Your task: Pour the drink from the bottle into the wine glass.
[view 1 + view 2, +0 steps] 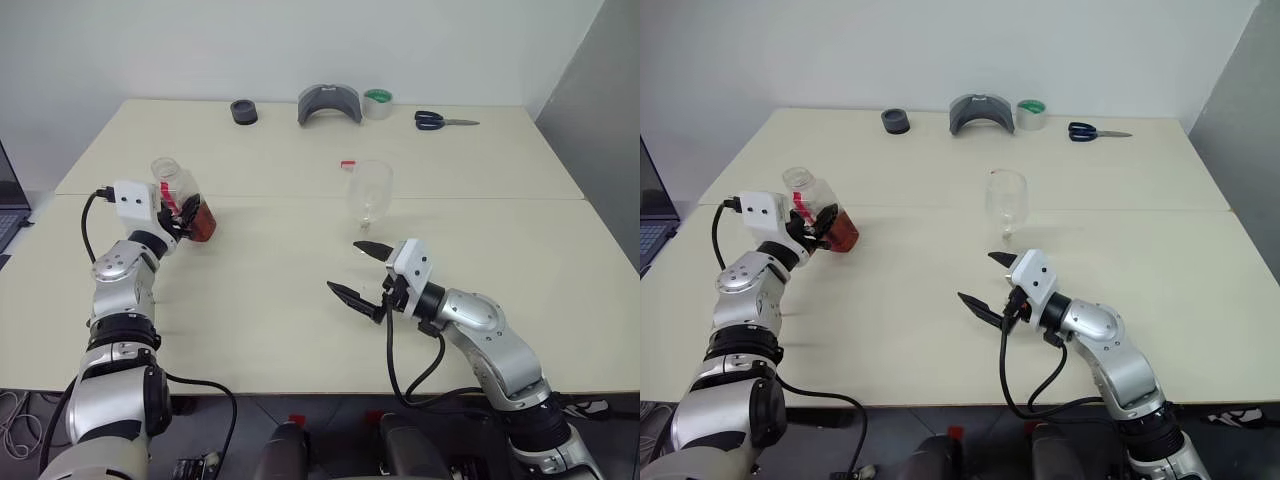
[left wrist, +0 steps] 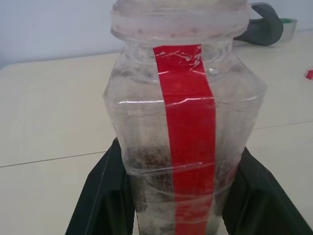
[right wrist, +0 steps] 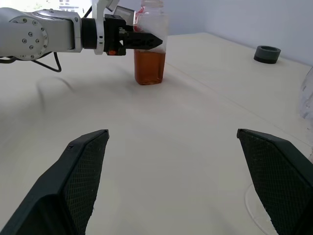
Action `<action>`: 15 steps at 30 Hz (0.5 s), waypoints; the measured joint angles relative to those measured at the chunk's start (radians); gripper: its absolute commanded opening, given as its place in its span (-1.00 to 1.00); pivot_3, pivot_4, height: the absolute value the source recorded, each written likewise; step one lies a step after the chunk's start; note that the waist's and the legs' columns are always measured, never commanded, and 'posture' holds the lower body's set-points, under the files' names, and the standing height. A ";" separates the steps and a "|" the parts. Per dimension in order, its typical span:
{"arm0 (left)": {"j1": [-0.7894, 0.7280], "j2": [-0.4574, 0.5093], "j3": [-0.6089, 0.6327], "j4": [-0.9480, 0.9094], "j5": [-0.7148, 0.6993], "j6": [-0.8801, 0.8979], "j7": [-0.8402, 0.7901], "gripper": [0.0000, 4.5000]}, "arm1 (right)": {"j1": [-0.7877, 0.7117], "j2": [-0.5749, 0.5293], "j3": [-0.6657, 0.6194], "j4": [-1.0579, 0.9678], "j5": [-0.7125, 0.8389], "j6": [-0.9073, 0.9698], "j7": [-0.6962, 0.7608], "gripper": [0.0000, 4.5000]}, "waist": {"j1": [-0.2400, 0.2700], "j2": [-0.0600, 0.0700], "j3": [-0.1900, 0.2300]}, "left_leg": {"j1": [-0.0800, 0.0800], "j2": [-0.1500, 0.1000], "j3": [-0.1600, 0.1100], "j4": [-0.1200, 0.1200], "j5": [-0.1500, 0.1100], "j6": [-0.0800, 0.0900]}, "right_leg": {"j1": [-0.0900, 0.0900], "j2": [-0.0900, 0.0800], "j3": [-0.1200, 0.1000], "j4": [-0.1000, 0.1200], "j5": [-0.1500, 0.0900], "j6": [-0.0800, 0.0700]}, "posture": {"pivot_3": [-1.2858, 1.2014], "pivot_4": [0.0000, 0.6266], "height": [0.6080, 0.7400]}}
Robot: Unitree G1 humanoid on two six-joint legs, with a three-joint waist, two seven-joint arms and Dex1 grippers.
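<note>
The left pincer [image 1: 178, 222] clamps the bottle [image 1: 186, 203]; the right pincer [image 1: 358, 270] gapes empty beside the wine glass [image 1: 369, 193]. A careless tilt risks splashing the drink [image 3: 149, 66] on the desk [image 1: 270, 290].

Along the far edge of the pale surface [image 1: 300, 300]: a small black ring [image 1: 244, 112], a grey curved holder [image 1: 329, 103], a roll of tape with a green core [image 1: 377, 103] touching the holder's side, and blue-handled scissors [image 1: 440, 121] well apart to the right. Nearer the middle, a small red scrap [image 1: 347, 164]. At the left border, a laptop corner [image 1: 8, 210].
</note>
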State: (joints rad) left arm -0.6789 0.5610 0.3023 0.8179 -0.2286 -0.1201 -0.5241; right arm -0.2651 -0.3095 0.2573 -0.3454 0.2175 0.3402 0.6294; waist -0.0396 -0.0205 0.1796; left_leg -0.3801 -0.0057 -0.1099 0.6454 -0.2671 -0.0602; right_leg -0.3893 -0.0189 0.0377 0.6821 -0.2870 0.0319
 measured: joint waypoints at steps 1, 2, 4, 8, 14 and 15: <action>0.015 -0.008 0.000 -0.034 -0.002 0.013 0.009 -0.20 | 0.000 -0.001 -0.002 0.000 0.000 0.000 0.000 1.00 | 0.000 0.000 0.000 | 0.000 0.000 0.000 0.000 0.000 0.000 | 0.000 0.000 0.000 0.000 0.000 0.000 | 0.03 -0.52 1.00; 0.028 -0.017 -0.001 -0.064 -0.004 0.027 0.015 -0.20 | 0.000 -0.002 -0.004 0.000 0.000 0.000 -0.001 1.00 | 0.001 0.000 0.000 | 0.000 0.000 0.000 0.000 0.000 0.000 | 0.000 -0.001 0.000 0.000 0.000 0.000 | 0.03 -0.52 1.00; 0.055 -0.036 -0.011 -0.138 -0.005 0.065 0.029 -0.20 | 0.003 -0.003 -0.013 -0.003 0.002 0.000 -0.004 1.00 | 0.004 0.000 0.000 | 0.000 0.000 0.000 0.000 0.000 0.000 | 0.000 -0.001 0.000 0.000 0.000 0.000 | 0.03 -0.52 1.00; 0.102 -0.078 -0.061 -0.306 0.002 0.157 0.049 -0.20 | 0.018 -0.005 -0.049 -0.027 0.007 0.005 -0.024 1.00 | 0.008 0.000 0.000 | -0.001 0.000 -0.001 0.000 0.000 0.000 | 0.000 -0.001 0.000 0.000 0.000 0.000 | 0.03 -0.52 1.00; 0.088 -0.133 -0.170 -0.467 0.039 0.258 0.076 -0.20 | 0.086 -0.039 -0.112 -0.093 0.032 0.023 -0.046 1.00 | 0.010 -0.001 0.000 | -0.001 -0.001 0.000 0.000 0.000 0.000 | 0.000 -0.001 0.000 -0.001 0.000 0.000 | 0.03 -0.52 1.00; 0.079 -0.134 -0.183 -0.473 0.047 0.264 0.077 -0.20 | 0.095 -0.044 -0.123 -0.098 0.034 0.026 -0.049 1.00 | 0.010 -0.001 0.000 | -0.001 -0.001 0.000 0.000 0.000 0.000 | 0.000 0.000 0.000 -0.001 0.000 0.000 | 0.03 -0.52 1.00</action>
State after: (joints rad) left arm -0.6002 0.4270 0.1192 0.3449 -0.1816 0.1440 -0.4476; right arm -0.1705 -0.3538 0.1339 -0.4432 0.2518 0.3658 0.5802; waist -0.0298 -0.0213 0.1800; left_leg -0.3814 -0.0063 -0.1102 0.6457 -0.2670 -0.0603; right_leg -0.3894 -0.0193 0.0380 0.6816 -0.2869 0.0321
